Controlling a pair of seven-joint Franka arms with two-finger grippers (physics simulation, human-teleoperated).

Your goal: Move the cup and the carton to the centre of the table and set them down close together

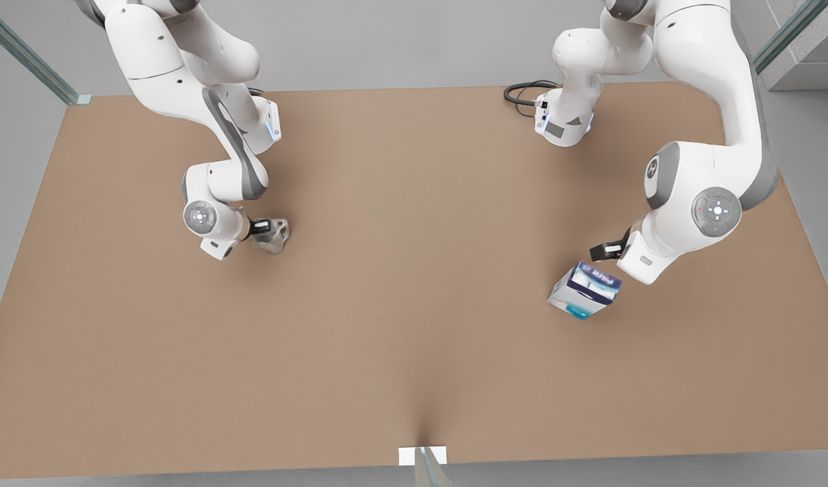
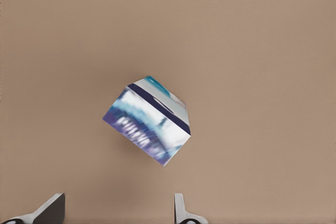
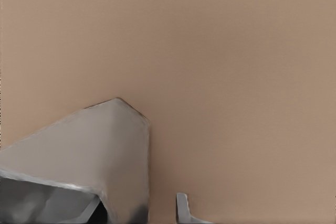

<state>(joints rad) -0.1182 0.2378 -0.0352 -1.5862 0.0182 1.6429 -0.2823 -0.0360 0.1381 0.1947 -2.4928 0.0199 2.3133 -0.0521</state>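
Note:
The carton (image 1: 585,291), white with a navy panel and teal accents, stands tilted on one corner on the table (image 1: 414,284) at the front view's right. My left gripper (image 1: 607,250) hovers just behind it and is open. In the left wrist view the carton (image 2: 148,127) lies ahead of the gripper (image 2: 116,211), outside the spread fingers (image 2: 181,211). At the front view's left, the pale grey cup (image 1: 273,235) sits at the tips of my right gripper (image 1: 264,230). There the cup (image 3: 89,156) covers one finger; the other finger (image 3: 181,209) stands apart from its wall.
A black cable (image 1: 522,91) loops at the table's far edge beside an arm base. A small white bracket (image 1: 422,456) sits at the near edge. The tan surface between the two arms is bare.

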